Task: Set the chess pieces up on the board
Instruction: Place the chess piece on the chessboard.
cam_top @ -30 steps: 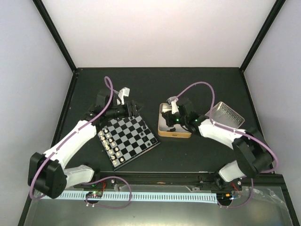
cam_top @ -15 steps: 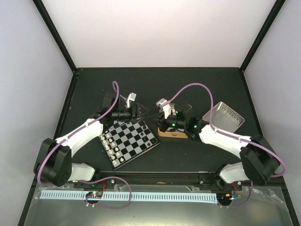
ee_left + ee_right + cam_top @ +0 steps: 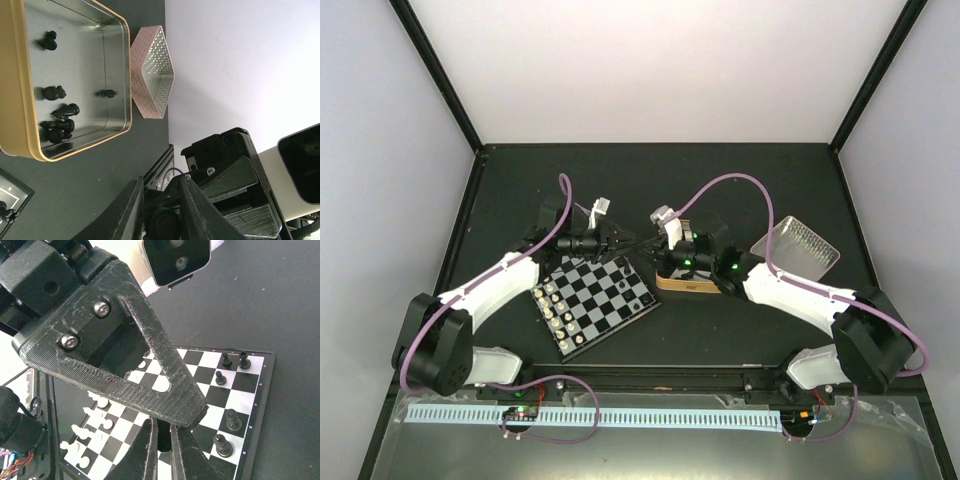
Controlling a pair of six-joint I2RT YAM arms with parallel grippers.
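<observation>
On the left, the left gripper (image 3: 161, 187) reaches past the far corner of the board (image 3: 610, 285). Its jaws stand a little apart around a dark rounded thing, and we cannot tell whether they pinch it. The right gripper (image 3: 162, 429) meets it nose to nose, jaws slightly apart.

We judge the danger lies in this crowding. If something tiny sits between the two tips, a mistimed release would drop it. It could roll in among the cream-white pieces (image 3: 555, 305) ranked along the board's near-left edge, or topple the few black chess pieces (image 3: 225, 417) standing along its right side. A sideways nudge could also slide the light board, or the tin (image 3: 17, 100) to its right, where more black pieces lie loose.

The board is flat and checkered, and its pieces are small and knobbly. The jaws are ribbed black plastic. The tin is smooth mirror metal with a gold rim. Rightmost lies a pink tray (image 3: 152, 75) embossed with diamonds, on the matte dark surface (image 3: 720, 180)
</observation>
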